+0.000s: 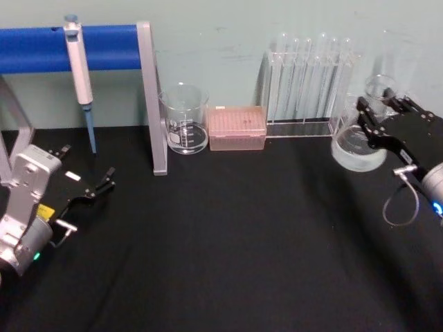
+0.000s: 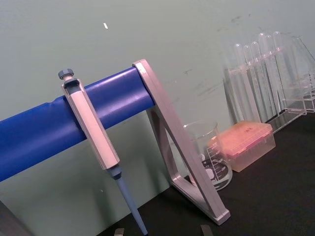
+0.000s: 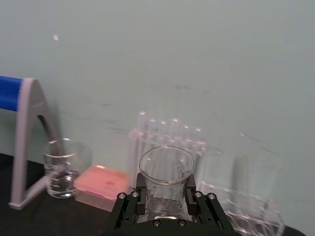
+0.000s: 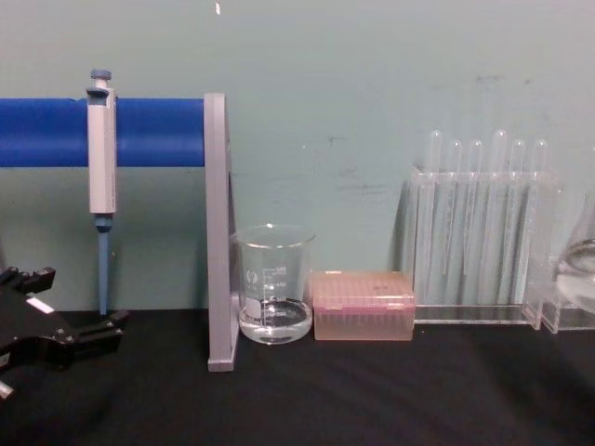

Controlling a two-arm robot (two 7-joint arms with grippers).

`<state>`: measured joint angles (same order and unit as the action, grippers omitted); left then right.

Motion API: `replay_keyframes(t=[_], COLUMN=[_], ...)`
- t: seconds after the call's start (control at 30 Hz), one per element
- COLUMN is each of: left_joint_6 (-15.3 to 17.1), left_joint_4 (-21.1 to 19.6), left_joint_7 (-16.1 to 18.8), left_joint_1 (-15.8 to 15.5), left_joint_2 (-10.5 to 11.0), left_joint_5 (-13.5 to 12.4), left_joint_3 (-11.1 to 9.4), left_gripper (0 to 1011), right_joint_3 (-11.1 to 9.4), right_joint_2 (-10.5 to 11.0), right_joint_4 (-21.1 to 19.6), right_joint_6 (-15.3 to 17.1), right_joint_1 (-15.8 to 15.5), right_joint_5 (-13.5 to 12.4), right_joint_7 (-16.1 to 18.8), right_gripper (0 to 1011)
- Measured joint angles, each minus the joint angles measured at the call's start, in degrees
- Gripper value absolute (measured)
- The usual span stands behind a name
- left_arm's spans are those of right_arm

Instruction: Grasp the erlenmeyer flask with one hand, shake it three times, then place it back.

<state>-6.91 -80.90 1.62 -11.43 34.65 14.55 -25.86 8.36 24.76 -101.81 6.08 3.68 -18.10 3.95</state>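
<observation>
The erlenmeyer flask (image 1: pixel 357 144) is clear glass with a little liquid in its wide base. It is at the far right, just in front of the test tube rack. My right gripper (image 1: pixel 380 111), the hand, is shut on its neck, one finger on each side. In the right wrist view the flask's rim (image 3: pixel 166 167) rises between the black fingers (image 3: pixel 141 197). In the chest view the flask (image 4: pixel 580 271) is cut off by the right edge, and I cannot tell whether its base touches the table. My left gripper (image 1: pixel 99 185) rests open at the near left.
A glass beaker (image 1: pixel 184 119) with liquid stands by the grey stand post (image 1: pixel 152 97). A pink tip box (image 1: pixel 237 128) and a clear rack of test tubes (image 1: pixel 308 79) line the back wall. A pipette (image 1: pixel 80 76) hangs from the blue bar (image 1: pixel 41 47).
</observation>
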Motion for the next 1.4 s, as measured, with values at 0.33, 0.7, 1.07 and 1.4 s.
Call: replay_keyframes(t=[0.33,0.7,1.07,1.4], left_joint_6=[0.00,0.00,0.00,0.00], left_joint_4=[0.00,0.00,0.00,0.00], left_joint_7=[0.00,0.00,0.00,0.00], left_joint_1=[0.00,0.00,0.00,0.00], left_joint_2=[0.00,0.00,0.00,0.00], left_joint_5=[0.00,0.00,0.00,0.00], left_joint_3=[0.00,0.00,0.00,0.00], left_gripper=[1001,1001,1001,1001], right_joint_3=[-1.20,2.97,9.60,12.80], right_joint_2=[-1.02,-1.57,-0.88,0.16], right_joint_4=[-0.07,2.13,4.88,6.05], right_joint_6=[0.66,-0.37,-1.30,-2.01], right_joint_1=[-0.48,3.30,8.76,11.04], right_joint_5=[0.90,0.00,-2.95,-4.33], right_joint_7=[0.74,11.09,21.39,23.86], right_gripper=[449,449,449,449])
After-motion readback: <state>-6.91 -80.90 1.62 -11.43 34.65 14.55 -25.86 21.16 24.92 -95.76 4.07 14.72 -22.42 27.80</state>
